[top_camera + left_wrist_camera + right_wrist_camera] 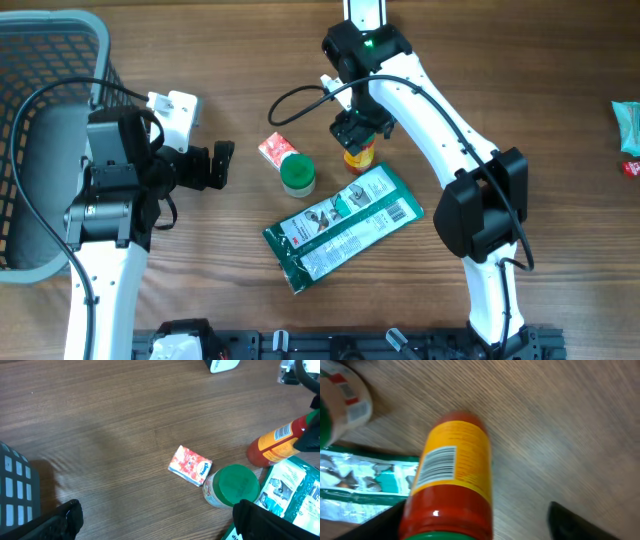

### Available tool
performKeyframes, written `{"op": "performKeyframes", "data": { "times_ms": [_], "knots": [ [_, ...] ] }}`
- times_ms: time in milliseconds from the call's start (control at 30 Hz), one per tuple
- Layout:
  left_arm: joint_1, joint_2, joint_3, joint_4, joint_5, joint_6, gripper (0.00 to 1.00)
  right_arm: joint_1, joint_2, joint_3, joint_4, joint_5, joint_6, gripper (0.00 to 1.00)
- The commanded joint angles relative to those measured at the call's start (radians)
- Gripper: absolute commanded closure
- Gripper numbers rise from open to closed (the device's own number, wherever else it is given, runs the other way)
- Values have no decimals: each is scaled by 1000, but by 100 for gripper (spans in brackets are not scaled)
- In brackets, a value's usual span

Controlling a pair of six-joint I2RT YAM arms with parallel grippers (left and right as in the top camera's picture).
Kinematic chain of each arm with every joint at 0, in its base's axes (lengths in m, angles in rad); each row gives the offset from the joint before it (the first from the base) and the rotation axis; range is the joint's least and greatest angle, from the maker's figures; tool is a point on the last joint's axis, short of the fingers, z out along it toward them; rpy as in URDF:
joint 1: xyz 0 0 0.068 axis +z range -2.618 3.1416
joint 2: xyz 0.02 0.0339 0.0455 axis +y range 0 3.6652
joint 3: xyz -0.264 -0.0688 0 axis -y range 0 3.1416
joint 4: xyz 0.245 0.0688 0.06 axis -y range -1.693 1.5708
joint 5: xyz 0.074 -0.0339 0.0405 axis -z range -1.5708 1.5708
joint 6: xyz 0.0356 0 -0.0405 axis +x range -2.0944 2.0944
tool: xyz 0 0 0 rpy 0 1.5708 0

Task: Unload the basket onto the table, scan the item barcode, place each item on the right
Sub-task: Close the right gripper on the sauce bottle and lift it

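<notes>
A red bottle with an orange label and a barcode has its base on the table, beside the green packet. My right gripper is over its top, open. The bottle sits between the fingers, against the left one; the right finger stands well off it. My left gripper is open and holds nothing, left of a small red tissue pack and a green-lidded jar. A white camera mount sits on the left arm.
A grey mesh basket fills the far left. A teal packet lies at the right edge. The jar, the tissue pack and the green packet crowd close round the bottle. A black cable loops beside the right arm.
</notes>
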Motion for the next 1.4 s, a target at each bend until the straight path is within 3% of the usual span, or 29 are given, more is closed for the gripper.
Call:
{"op": "performKeyframes", "data": {
  "times_ms": [0, 133, 300, 400, 567, 633, 867, 1200, 1367],
  "knots": [
    [5, 5, -6, 2, 19, -9, 0, 0, -3, 39, -5, 49, 9, 0],
    [5, 5, -6, 2, 19, -9, 0, 0, -62, 71, -6, 35, 147, 0],
    [5, 5, -6, 2, 19, -10, 0, -1, -191, 112, -3, -119, 372, 0],
    [5, 5, -6, 2, 19, -10, 0, -3, -254, 112, 21, -129, 699, 0],
    [5, 5, -6, 2, 19, -10, 0, -3, -265, 97, -73, -87, 1394, 0],
    [5, 5, -6, 2, 19, -10, 0, -3, -264, 62, -85, -102, 1587, 1],
    [5, 5, -6, 2, 19, -10, 0, -3, -209, -68, 21, -145, 1761, 0],
    [5, 5, -6, 2, 19, -9, 0, -6, -114, -122, 108, -190, 1764, 0],
    [5, 5, -6, 2, 19, -10, 0, -10, -75, -122, 107, -172, 1758, 14]
  ]
}}
